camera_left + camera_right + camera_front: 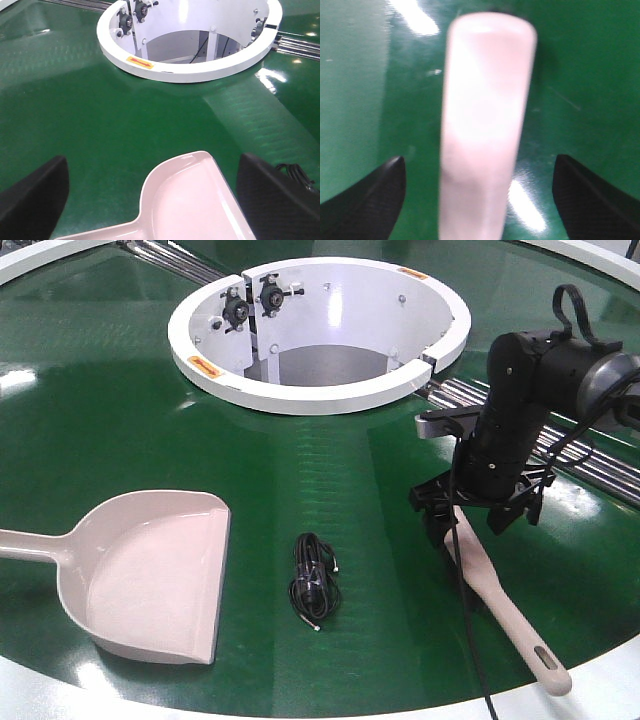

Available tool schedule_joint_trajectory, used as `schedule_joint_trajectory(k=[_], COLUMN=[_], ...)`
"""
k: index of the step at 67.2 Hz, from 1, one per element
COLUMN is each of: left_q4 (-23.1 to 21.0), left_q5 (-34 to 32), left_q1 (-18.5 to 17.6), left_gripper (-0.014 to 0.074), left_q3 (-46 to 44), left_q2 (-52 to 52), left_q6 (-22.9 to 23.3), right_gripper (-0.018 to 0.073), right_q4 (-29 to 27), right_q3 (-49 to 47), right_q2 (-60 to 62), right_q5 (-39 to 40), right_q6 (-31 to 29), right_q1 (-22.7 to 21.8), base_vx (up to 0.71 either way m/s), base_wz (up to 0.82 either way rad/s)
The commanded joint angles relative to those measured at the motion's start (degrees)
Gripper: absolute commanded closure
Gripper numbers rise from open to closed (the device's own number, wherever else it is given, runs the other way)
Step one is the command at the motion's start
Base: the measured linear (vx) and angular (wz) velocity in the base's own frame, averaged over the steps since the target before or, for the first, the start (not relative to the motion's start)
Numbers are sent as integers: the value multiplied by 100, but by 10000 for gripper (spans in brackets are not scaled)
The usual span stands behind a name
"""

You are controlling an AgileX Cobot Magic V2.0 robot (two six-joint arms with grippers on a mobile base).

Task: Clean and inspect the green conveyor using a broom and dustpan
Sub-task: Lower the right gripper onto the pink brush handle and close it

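lying flat on the shiny dark green counter point(100, 420), the broom point(505, 615) is seen at the right as a long, thin, pale pink thing. a slot is cut in its handle end, which is pointed at the near white rim. its other end is hidden under the right hand point(470, 515). in the right wrist view the broom's smooth round back is shown blurry between two black fingers point(365, 200), which are spread wide apart and are not seen touching it. the dustpan point(150, 580), wide and pale pink with raised sides, is laid at the left, its flat lip turned toward a bundle of black cable point(313, 580). the left hand point(152, 165) is spread apart too, with nothing between its fingers. the white ring point(300, 390) is set farther back.
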State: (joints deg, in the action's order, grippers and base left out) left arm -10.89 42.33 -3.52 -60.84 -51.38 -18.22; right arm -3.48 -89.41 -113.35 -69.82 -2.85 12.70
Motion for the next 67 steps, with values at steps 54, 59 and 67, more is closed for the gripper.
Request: schedule_joint_trajectory(k=[54,59,67], left_q4=[-104,-104,-104], left_q5=[-168,-150,-123], left_q1=[-46,-46,-46], left_gripper=[7,7,7], left_q3=[-163,-163,-163], left_q2=[10,10,10], left_q6=[47,42,42], right_gripper=[570,568,567], right_q4=[-195,-248,-256], right_q3=[-170,-170,-170], right_q2=[-10,162,526], right_q5=[211,189,71], right_q6=[-135,-141,-212], right_q1=[-39,-39,-39], base_vx=[0,0,0], base_wz=[0,0,0])
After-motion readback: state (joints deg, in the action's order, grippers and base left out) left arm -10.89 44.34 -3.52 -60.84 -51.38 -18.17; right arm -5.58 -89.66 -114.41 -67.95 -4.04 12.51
